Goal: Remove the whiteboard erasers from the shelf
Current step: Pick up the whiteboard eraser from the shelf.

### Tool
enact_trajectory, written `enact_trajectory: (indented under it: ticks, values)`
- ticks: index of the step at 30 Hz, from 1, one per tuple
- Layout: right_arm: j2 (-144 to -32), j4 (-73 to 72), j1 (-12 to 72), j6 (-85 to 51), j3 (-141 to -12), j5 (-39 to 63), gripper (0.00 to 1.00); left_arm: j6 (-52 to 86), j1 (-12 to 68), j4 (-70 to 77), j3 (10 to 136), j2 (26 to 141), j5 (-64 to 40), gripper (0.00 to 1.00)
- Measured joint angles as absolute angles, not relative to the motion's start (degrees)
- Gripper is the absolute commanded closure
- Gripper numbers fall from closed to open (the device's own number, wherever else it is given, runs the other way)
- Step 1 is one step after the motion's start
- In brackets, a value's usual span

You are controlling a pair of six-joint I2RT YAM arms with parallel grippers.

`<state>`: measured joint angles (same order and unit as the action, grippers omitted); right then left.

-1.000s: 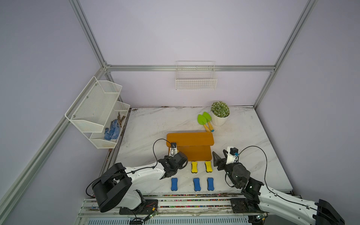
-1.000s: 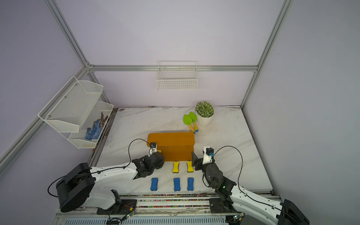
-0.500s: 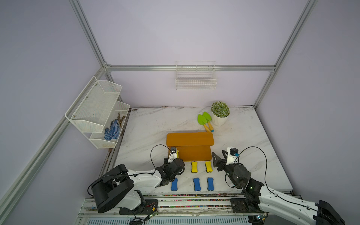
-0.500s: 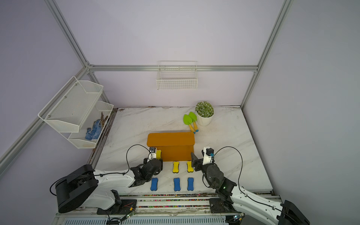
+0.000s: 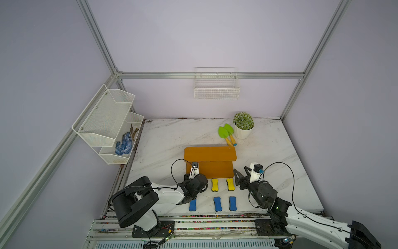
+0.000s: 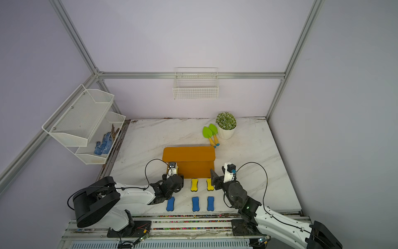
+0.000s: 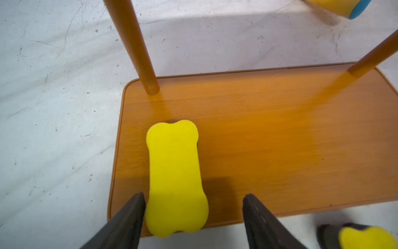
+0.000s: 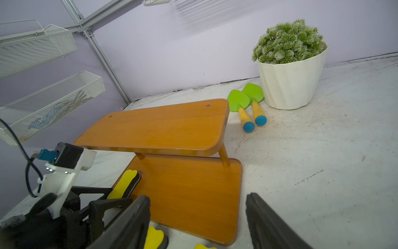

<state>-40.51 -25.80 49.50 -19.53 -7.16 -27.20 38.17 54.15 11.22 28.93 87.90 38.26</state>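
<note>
While five erasers [image 5: 217, 203] lie 6 o'clock of shelf [image 5: 210, 153], wide left fingers [image 7: 120, 224] straddle last yellow eraser [image 7: 175, 179] on it; right fingers [image 8: 129, 224] wide, empty.

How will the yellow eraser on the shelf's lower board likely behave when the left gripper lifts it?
The yellow eraser looks like matte foam, so it probably squashes a little and grips well rather than slipping. It is small and thin, likely very light. Lying flat on the shelf, it should slide rather than roll if the left gripper nudges it.
</note>
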Motion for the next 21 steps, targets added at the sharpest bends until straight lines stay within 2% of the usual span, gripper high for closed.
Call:
enact_trajectory:
  ticks: [11, 17, 21]
  values:
    - [-41.3, -26.2, 49.5, -20.4, -6.8, -27.0, 0.26, 38.5, 54.2, 12.2, 28.9, 88.4, 39.3, 0.27]
    - [-41.6, -26.4, 49.5, -20.6, -6.5, -26.5, 0.25, 38.9, 54.1, 13.3, 28.9, 88.9, 39.5, 0.34]
    - [-42.0, -26.6, 49.5, -20.7, -6.4, -26.1, 0.25, 39.4, 53.8, 13.8, 28.9, 89.6, 39.5, 0.35]
